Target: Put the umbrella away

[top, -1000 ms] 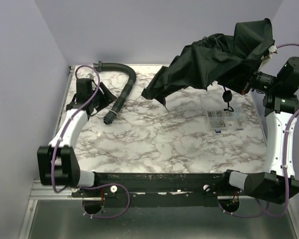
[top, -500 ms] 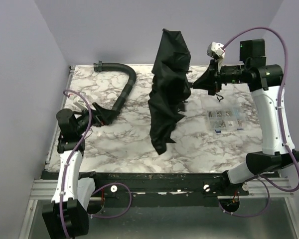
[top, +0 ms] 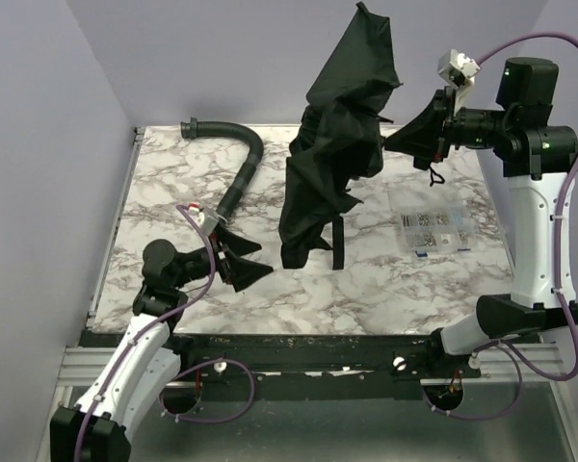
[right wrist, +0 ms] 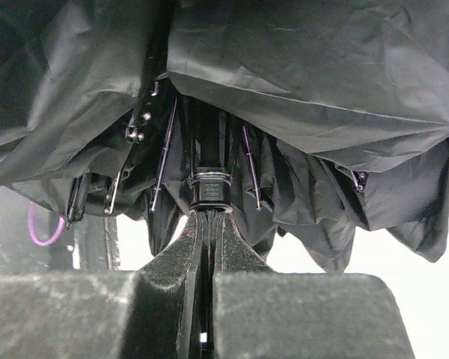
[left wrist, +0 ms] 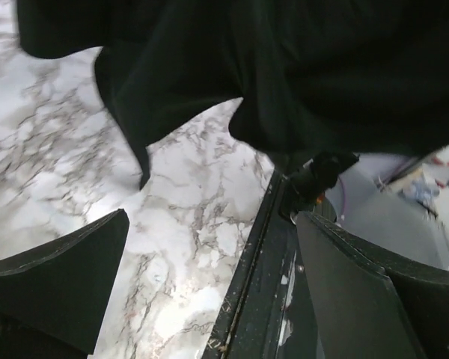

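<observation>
Right gripper [top: 397, 142] pinches umbrella's handle strap, canopy half-collapsed; left gripper [top: 263, 262] spread, empty. I judge folding and stowing remain.

Handle: in sight; the umbrella [right wrist: 299, 82] shows its thick black handle, which ends at the tips of the pressed-together fingers of the right claw [right wrist: 208, 215].
Cloth: cut off by the top and right edges of the left wrist view, and by the top and sides of the right wrist view.
Box [top: 432, 231] contents: dark specks, too small to tell.
</observation>
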`<state>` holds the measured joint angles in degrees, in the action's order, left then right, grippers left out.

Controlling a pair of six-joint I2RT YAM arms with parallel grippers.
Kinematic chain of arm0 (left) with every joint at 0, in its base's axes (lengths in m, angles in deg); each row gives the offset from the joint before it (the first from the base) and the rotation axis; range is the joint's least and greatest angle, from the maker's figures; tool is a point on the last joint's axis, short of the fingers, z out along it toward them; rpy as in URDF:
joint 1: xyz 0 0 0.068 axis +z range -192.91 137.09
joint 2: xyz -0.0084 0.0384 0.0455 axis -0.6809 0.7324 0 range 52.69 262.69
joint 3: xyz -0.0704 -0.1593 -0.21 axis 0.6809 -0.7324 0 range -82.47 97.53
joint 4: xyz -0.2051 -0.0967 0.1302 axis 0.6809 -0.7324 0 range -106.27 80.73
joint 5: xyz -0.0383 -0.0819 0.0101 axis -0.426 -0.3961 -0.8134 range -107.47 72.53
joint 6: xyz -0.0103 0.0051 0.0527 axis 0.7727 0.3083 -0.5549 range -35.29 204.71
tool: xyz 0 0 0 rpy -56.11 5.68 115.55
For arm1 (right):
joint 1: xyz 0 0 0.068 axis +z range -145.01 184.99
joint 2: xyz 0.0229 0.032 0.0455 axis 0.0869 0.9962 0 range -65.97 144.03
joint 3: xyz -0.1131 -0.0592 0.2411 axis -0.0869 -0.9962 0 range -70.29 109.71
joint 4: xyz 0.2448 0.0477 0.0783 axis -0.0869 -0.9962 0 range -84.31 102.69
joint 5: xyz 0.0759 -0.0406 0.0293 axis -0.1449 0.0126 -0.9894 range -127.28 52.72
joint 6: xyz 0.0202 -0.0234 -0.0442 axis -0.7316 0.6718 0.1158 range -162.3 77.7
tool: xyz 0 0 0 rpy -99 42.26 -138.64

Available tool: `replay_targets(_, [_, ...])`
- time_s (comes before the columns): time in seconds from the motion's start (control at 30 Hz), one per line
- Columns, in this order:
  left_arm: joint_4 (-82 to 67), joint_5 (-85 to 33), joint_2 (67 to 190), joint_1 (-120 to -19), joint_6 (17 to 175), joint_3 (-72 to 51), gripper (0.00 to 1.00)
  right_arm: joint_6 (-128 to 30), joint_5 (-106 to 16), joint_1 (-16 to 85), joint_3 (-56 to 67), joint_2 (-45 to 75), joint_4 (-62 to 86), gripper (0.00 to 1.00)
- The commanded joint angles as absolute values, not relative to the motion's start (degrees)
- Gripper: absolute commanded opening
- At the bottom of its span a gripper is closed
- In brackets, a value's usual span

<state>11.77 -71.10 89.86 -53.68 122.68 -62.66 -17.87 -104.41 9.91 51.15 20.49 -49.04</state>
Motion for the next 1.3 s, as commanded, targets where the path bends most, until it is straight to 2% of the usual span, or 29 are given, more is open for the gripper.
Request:
replay_targets(0.0, [18.11, -68.91, 92.15, -61.70, 113.80, -63.73, 0.97, -38.33, -117.17, 5.40, 49.14, 18.65, -29.96, 0.00])
replay_targets(0.13, [25.08, -64.90, 93.59, -67.39, 112.64, -65.93, 0.95, -55.02, -122.09, 3.95, 44.79, 16.77, -12.34, 0.01])
replay_targets(0.43, [27.05, -59.67, 106.02, -75.05, 103.81, -61.33, 0.93, -74.20, -122.67, 3.67, 41.07, 13.95, 10.17, 0.01])
replay_targets(0.57, [27.51, -58.39, 110.86, -75.14, 99.02, -59.55, 0.92, -90.13, -124.00, 3.53, 37.20, 12.74, 29.54, 0.01])
replay_targets(0.7, [28.45, -56.80, 111.19, -74.92, 93.85, -60.37, 0.92, -113.30, -123.89, 3.15, 31.89, 12.43, 60.00, 0.00])
replay_targets(0.87, [37.81, -59.34, 110.47, -73.79, 91.56, -64.43, 0.94, -113.03, -123.91, 3.14, 32.54, 12.00, 58.26, 0.00])
replay_targets(1.0, [52.14, -72.58, 113.73, -73.67, 96.43, -66.14, 0.92, -113.18, -123.93, 3.15, 32.92, 11.02, 57.87, 0.00])
replay_targets(1.07, [52.68, -75.48, 115.20, -74.61, 97.92, -66.02, 0.91, -112.57, -123.97, 3.14, 33.32, 10.72, 56.69, 0.00])
replay_targets(1.2, [49.36, -74.09, 116.18, -77.28, 95.50, -66.54, 0.88, -112.74, -124.01, 3.14, 33.35, 10.39, 56.64, 0.00])
replay_targets(1.27, [44.10, -72.94, 116.80, -77.97, 92.52, -65.22, 0.83, -113.24, -124.03, 3.14, 33.33, 10.30, 57.11, 0.00])
